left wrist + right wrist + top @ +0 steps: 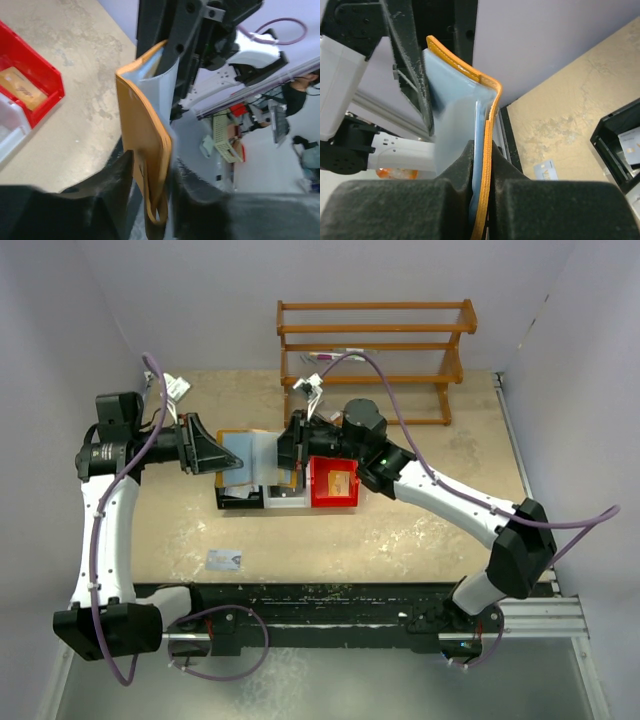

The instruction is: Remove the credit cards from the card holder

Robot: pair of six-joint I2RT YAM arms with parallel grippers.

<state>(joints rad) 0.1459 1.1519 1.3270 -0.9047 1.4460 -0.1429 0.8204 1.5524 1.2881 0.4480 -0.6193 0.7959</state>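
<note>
The card holder (pixel 247 454) hangs open above the bins, tan-orange outside and pale blue-grey inside. My left gripper (pixel 208 452) is partly open around its left flap and my right gripper (pixel 290 453) is shut on its right flap. In the left wrist view the folded orange flap (pixel 146 145) sits between my left gripper's (pixel 152 190) pads. In the right wrist view the orange edge (pixel 489 145) and the blue lining are pinched in my right gripper (pixel 482 170). One credit card (pixel 224 559) lies on the table in front, and it also shows in the right wrist view (pixel 546 170). Another card (pixel 631 145) lies in the black bin.
A black bin (pixel 238 498), a white bin (pixel 285 499) and a red bin (pixel 335 483) stand in a row under the card holder. The red bin holds a tan item. A wooden rack (pixel 375 348) stands at the back. White walls enclose the table.
</note>
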